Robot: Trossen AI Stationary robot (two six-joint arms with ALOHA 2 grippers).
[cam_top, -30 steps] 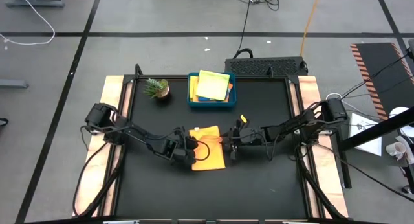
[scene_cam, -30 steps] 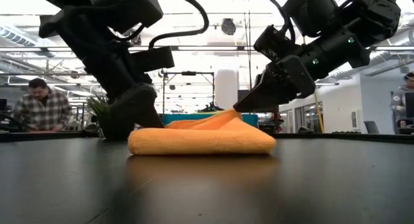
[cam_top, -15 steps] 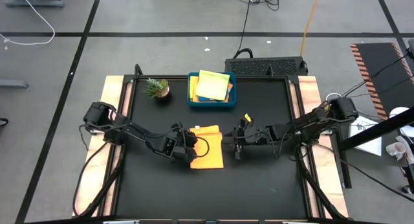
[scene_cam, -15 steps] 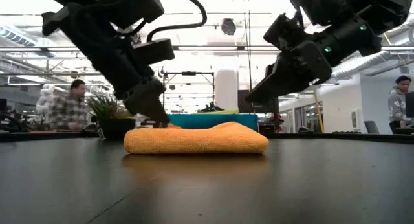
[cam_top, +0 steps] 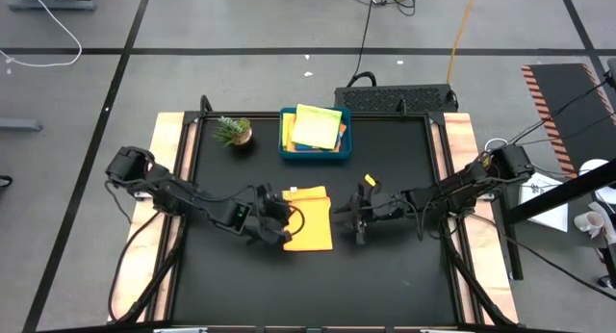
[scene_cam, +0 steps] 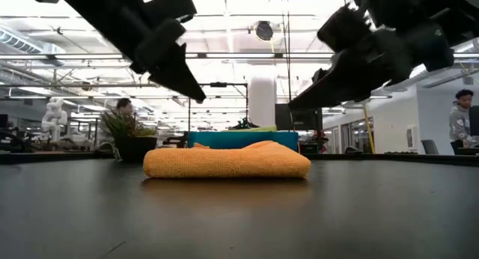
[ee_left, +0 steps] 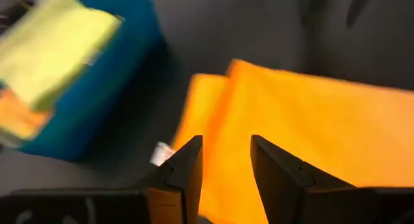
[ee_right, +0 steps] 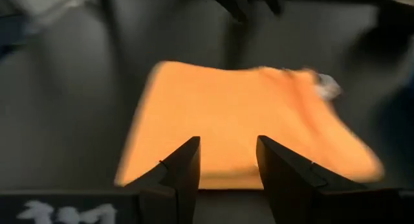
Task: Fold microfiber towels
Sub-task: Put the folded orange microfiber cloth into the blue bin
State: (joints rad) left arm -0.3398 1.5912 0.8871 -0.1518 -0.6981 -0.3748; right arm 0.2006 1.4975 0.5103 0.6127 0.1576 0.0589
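A folded orange microfiber towel (cam_top: 310, 219) lies flat on the black table (cam_top: 385, 275), near its middle; the low view shows it as a thick pad (scene_cam: 227, 160). My left gripper (cam_top: 272, 220) hangs open above the towel's left end (scene_cam: 196, 94) and touches nothing. My right gripper (cam_top: 348, 217) hangs open above and beside the towel's right end (scene_cam: 293, 105), also clear. Each wrist view shows the orange towel (ee_left: 304, 114) (ee_right: 246, 114) beyond open fingers. More towels, lime green and yellow on top (cam_top: 316, 127), lie stacked in the teal tray (cam_top: 286, 148).
The teal tray stands at the table's far edge, with a small potted plant (cam_top: 233, 131) to its left. Black tabletop stretches from the towel to the near edge. People stand in the room behind the table (scene_cam: 123, 108) (scene_cam: 460, 117).
My left gripper has come off the towel's left end and risen well clear of it. My right gripper has drawn back a little toward the table's right edge. The towel's raised top layer has settled, and the towel now lies flat.
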